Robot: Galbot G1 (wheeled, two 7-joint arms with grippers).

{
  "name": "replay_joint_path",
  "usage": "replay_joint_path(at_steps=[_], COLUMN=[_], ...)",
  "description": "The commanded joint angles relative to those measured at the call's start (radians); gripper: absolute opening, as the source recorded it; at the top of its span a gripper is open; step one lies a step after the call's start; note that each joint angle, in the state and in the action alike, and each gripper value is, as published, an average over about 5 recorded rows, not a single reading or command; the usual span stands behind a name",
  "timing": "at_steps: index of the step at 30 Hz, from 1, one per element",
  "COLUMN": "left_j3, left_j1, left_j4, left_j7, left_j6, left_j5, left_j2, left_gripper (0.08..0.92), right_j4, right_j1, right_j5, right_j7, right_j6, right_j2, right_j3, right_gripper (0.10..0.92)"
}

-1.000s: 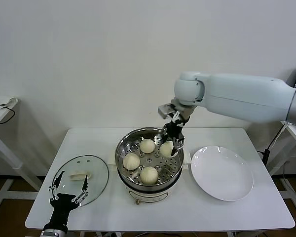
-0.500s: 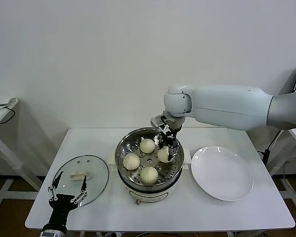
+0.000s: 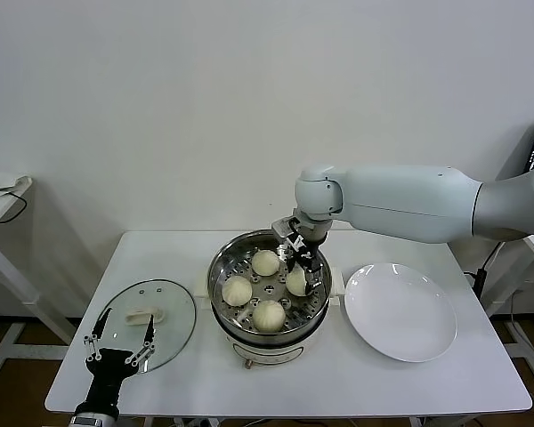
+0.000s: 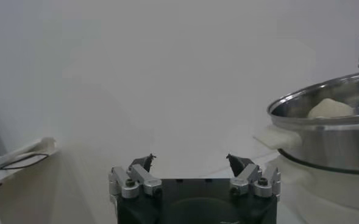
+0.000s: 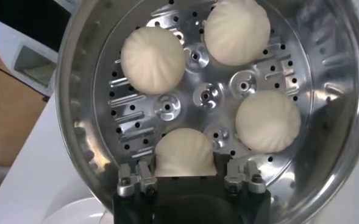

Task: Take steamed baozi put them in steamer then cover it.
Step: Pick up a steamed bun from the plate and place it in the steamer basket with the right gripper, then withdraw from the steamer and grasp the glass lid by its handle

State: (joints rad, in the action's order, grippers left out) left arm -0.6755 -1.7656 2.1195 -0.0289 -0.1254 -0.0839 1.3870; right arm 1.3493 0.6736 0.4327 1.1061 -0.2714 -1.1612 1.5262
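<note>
The white table (image 3: 356, 382) carries the steamer (image 3: 221, 267), and the right gripper (image 3: 301, 269) reaches down inside its steel wall from the far right side. The empty white plate (image 3: 400, 311) lies just to the right of that gripper, and the cover (image 3: 173, 311) rests flat well to its left, beyond the pot. All four steamed baozi (image 5: 152, 59) sit on the perforated tray; the fourth bun (image 5: 185, 152) lies directly between the right gripper's spread fingers (image 5: 144, 179), which stand released beside it. The left gripper (image 3: 120, 342) hangs near the table's front left corner, over the cover's near edge, jaws apart and holding nothing.
</note>
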Motion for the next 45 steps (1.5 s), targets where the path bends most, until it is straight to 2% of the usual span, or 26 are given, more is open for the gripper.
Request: replay_joint_path(at_steps=[1, 7, 10, 13, 15, 19, 22, 24, 28, 33, 38, 45], left_j3=[-0.001, -0.003, -0.001, 0.002, 0.003, 0.003, 0.004, 0.003, -0.006, -0.013, -0.028, -0.047], left_j1=[0.000, 0.002, 0.007, 0.017, 0.028, 0.052, 0.070, 0.082, 0.099, 0.112, 0.126, 0.140], left_j4=[0.002, 0.006, 0.006, 0.007, 0.008, 0.003, -0.013, -0.033, -0.079, -0.126, -0.175, -0.279], left_j7=[-0.001, -0.001, -0.001, -0.002, -0.002, 0.000, -0.004, -0.010, -0.020, -0.030, -0.044, -0.096], left_j6=[0.001, 0.004, 0.006, 0.007, 0.007, 0.004, -0.001, -0.009, -0.026, -0.041, -0.060, -0.118], left_j5=[-0.001, -0.004, -0.012, -0.034, -0.063, -0.132, -0.186, -0.235, -0.333, -0.466, -0.625, -0.945], left_j2=[0.001, 0.000, -0.002, -0.002, -0.002, 0.000, -0.006, -0.012, -0.023, -0.039, -0.051, -0.071], left_gripper=[0.823, 0.823, 0.823, 0.823, 0.823, 0.823, 0.823, 0.823, 0.823, 0.823, 0.823, 0.823], right_j4=[0.017, 0.081, 0.101, 0.113, 0.135, 0.193, 0.229, 0.246, 0.251, 0.217, 0.183, 0.212], right_j1=[-0.005, 0.003, 0.014, -0.015, -0.067, -0.267, -0.510, -0.690, -1.054, -1.476, -1.703, -1.895], right_j5=[-0.003, 0.010, 0.067, 0.131, 0.152, 0.161, 0.154, 0.152, 0.160, 0.147, 0.088, 0.064], right_j7=[-0.007, -0.026, -0.117, -0.268, -0.460, -0.954, -1.208, -1.303, -1.353, -1.342, -1.302, -1.236], right_j6=[-0.001, 0.028, 0.106, 0.199, 0.275, 0.391, 0.427, 0.456, 0.499, 0.559, 0.617, 0.645], right_j2=[0.014, 0.102, 0.177, 0.271, 0.344, 0.472, 0.531, 0.568, 0.596, 0.504, 0.336, 0.129], right_j3=[-0.019, -0.104, -0.131, -0.195, -0.263, -0.466, -0.704, -0.861, -1.213, -1.628, -1.837, -1.999], right_gripper=[0.803, 0.822, 0.823, 0.823, 0.823, 0.823, 0.823, 0.823, 0.823, 0.823, 0.823, 0.823])
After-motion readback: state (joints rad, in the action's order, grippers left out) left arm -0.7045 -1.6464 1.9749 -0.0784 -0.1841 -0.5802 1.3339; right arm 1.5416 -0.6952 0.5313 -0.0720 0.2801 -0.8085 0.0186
